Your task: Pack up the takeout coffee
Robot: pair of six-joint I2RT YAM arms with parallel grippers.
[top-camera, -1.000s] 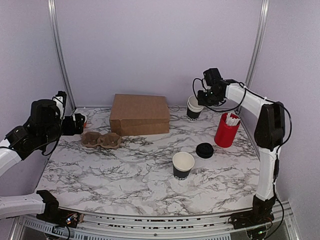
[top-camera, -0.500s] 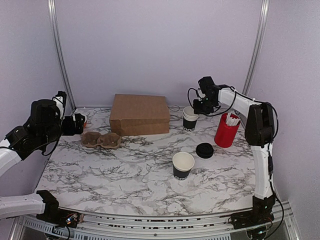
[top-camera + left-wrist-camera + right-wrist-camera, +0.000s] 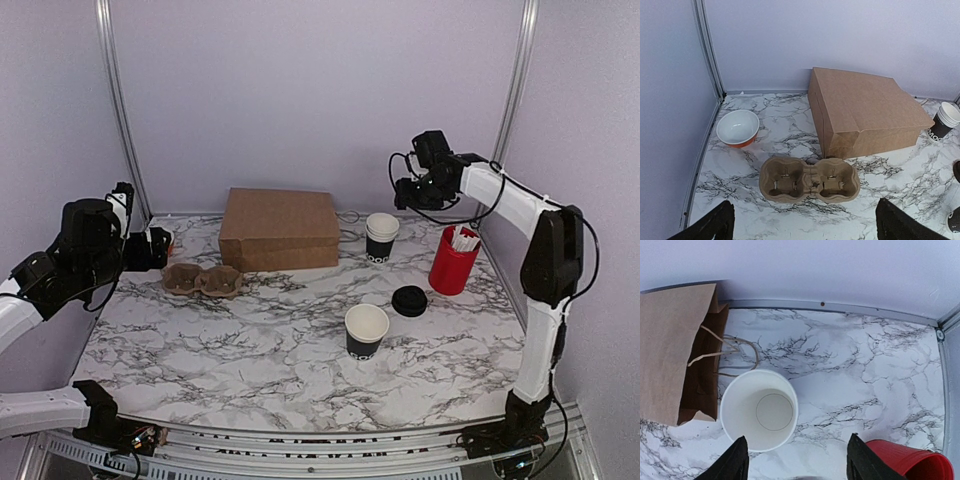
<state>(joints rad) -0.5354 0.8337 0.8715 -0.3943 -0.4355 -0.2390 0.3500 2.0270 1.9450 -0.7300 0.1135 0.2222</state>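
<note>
Toward the front edge of the table, roughly mid-width, the takeout coffee cup (image 3: 366, 330) stands upright with nothing on top; its lid (image 3: 409, 300) lies flat just behind it to the right, not touching; so I'd say we're at the lidding step and no real packing is done yet; by the left edge the left gripper (image 3: 804, 215) hovers wide open and empty, facing the pulp cup carrier (image 3: 203, 280); the red cylinder of sticks (image 3: 453, 260) sits near the right edge; along the far edge are the brown paper bag (image 3: 279, 228) and the stack of cups (image 3: 381, 237), with the right gripper (image 3: 408, 195) up above the stack, fingers apart, holding nothing; next move imo: right arm drops to the lid, pinches its rim, then seats it level on the cup; a tilted lid probably won't snap on.
</note>
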